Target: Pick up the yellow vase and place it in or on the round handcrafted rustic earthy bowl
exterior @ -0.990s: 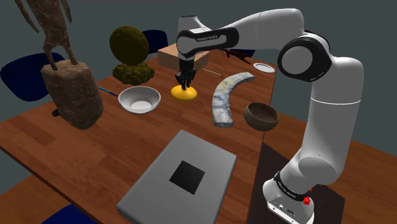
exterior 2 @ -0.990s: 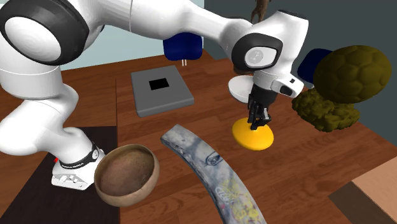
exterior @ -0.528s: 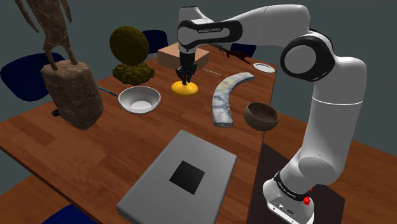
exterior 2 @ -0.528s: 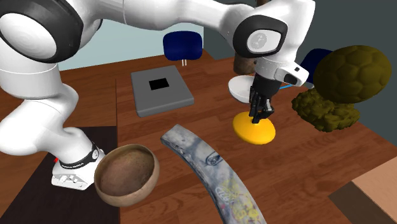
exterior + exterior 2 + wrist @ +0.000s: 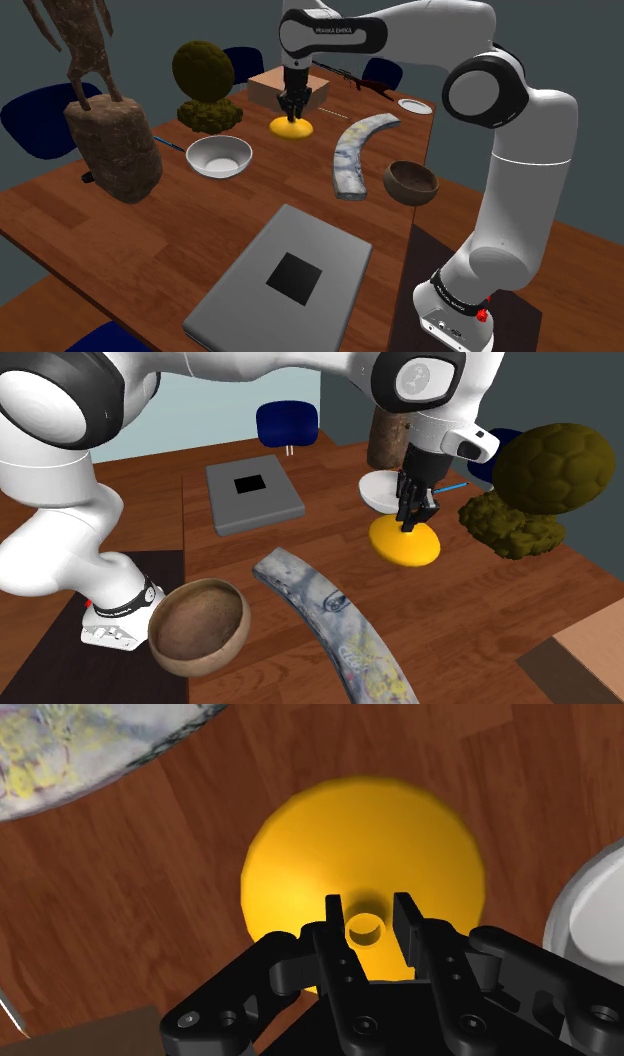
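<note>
The yellow vase point(image 5: 292, 128) is squat and wide with a narrow neck. It hangs a little above the wooden table, between the white bowl and the curved slab. My gripper point(image 5: 293, 112) points straight down and is shut on the neck. In the wrist view the two fingers clasp the vase point(image 5: 360, 864) at its small mouth, gripper point(image 5: 366, 929). The second exterior view shows the same hold, vase point(image 5: 404, 544) under the gripper point(image 5: 410, 522). The round brown rustic bowl point(image 5: 411, 181) point(image 5: 198, 626) stands near the table edge close to the stand, well apart from the vase.
A white bowl point(image 5: 219, 157) point(image 5: 380, 492) lies beside the vase. A long curved patterned slab point(image 5: 355, 150) point(image 5: 330, 622) lies between vase and brown bowl. A grey flat slab point(image 5: 285, 280), a brown statue point(image 5: 110, 140), an olive bumpy object point(image 5: 204, 85) and a box point(image 5: 270, 88) stand around.
The gripper has risen with the vase in its grip, carrying it off the table and slightly toward the box at the back.
</note>
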{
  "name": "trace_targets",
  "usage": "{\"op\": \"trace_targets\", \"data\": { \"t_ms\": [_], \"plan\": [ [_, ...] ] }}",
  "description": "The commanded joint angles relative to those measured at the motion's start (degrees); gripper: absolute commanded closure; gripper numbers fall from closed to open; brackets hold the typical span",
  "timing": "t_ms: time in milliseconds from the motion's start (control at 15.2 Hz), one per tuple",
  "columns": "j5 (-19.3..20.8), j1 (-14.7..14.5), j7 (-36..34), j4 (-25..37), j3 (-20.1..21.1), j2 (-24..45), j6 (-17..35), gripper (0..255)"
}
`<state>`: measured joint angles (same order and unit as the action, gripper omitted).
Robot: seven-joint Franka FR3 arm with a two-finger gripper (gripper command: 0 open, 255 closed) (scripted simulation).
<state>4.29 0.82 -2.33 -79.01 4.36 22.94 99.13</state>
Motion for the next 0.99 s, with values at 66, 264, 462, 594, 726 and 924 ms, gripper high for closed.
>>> {"op": "trace_targets", "data": {
  "t_ms": [66, 264, 462, 594, 726, 924],
  "plan": [
    [-0.01, -0.05, 0.13, 2.69, 0.00, 0.29, -2.39, 255],
    [-0.01, -0.13, 0.24, 5.38, 0.01, 0.54, -4.83, 255],
    [0.01, -0.21, 0.35, 8.35, 0.01, 0.97, -7.38, 255],
    [0.04, -0.28, 0.42, 10.52, 0.01, 1.37, -9.15, 255],
    [0.07, -0.37, 0.50, 12.87, 0.01, 1.88, -10.98, 255],
    [0.14, -0.51, 0.62, 16.79, 0.00, 2.88, -13.89, 255]
  ]
}}
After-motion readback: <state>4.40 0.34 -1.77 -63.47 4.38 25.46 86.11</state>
